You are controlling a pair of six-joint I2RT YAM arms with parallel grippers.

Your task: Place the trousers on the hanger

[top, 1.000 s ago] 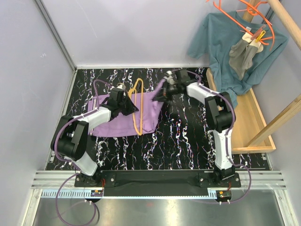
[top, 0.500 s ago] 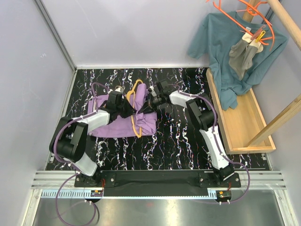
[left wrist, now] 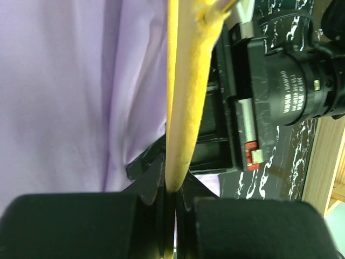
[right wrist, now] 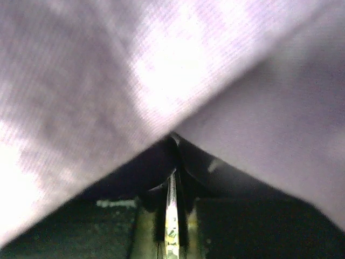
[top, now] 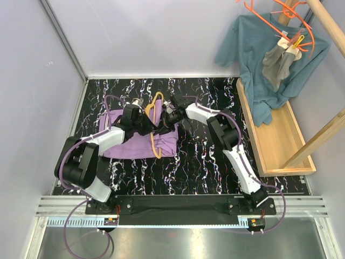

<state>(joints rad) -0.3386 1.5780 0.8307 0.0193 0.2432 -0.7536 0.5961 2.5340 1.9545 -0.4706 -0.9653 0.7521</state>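
1. Top external view: we are seeing the trousers (top: 132, 141) lying spread on the black marbled counter (top: 205, 162), toward 9 o'clock from its middle.
2. The hanger (top: 154, 145) is lying across the trousers' 3 o'clock side, with its hook side toward 9 o'clock. Its lower part is resting on the lilac cloth.
3. The left claw (top: 152, 123) is reaching in from 8 o'clock. In the left wrist view we are watching this claw (left wrist: 171, 189) clamped tight on the hanger's yellow bar (left wrist: 183, 97), its fingers pressed together on either side. The trousers (left wrist: 70, 91) are filling the 9 o'clock half of that view.
4. The right claw (top: 165, 120) is coming in from 3 o'clock and sitting just beside the left one, over the trousers' upper right corner. In the right wrist view this claw (right wrist: 173, 156) is pinched together on a fold of the trousers (right wrist: 135, 70), and the cloth is draping over the fingertips.
5. A black motor (left wrist: 291, 91) on the right arm is showing at 2 o'clock in the left wrist view, very near the hanger.
6. Along the counter's 3 o'clock edge a wooden tray (top: 275, 145) is standing. Above it, at 1 o'clock, a teal shirt (top: 250, 48) and a grey garment (top: 280, 62) are hanging from orange hangers (top: 280, 16).
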